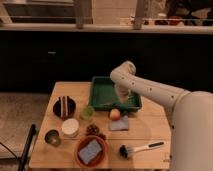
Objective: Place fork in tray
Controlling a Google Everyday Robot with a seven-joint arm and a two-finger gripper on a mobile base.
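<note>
The dark green tray (pixel 100 90) sits at the back middle of the wooden table (pixel 152 127). My gripper (pixel 121 95) hangs from the white arm (pixel 150 90) over the right part of the tray, low inside its walls. I cannot make out the fork; it is either hidden at the gripper or too slim to see. A faint pale streak (pixel 106 104) lies near the tray's front wall, and I cannot tell what it is.
In front of the tray are a peach-coloured fruit (pixel 115 114), a grey cloth (pixel 119 124) and a green cup (pixel 88 113). A dark bowl (pixel 65 106), white cup (pixel 70 127) and metal cup (pixel 52 137) stand at left. An orange-brown bowl (pixel 91 151) and black-headed brush (pixel 140 148) lie at front.
</note>
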